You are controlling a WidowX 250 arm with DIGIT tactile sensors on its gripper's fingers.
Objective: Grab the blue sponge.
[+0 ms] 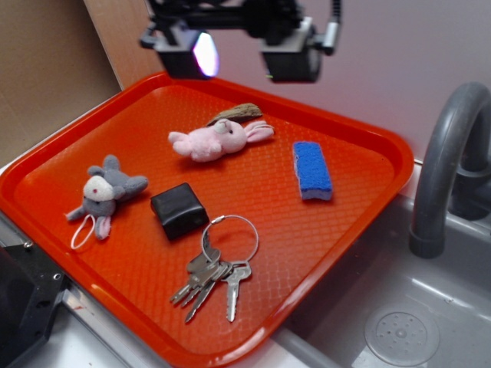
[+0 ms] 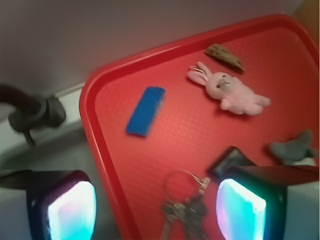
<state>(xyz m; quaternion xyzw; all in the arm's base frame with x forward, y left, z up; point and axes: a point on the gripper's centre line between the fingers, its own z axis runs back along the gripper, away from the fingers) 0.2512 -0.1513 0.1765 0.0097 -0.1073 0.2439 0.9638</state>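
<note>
One blue sponge (image 1: 312, 170) lies flat on the right part of the orange tray (image 1: 360, 222) in the exterior view, apart from the pink bunny (image 1: 217, 139) and the keys (image 1: 215, 272). My gripper (image 1: 242, 42) hangs high above the tray's far edge. In the wrist view my gripper (image 2: 155, 210) is spread wide and empty, and the sponge (image 2: 145, 110) lies ahead of it, near the tray rim.
</note>
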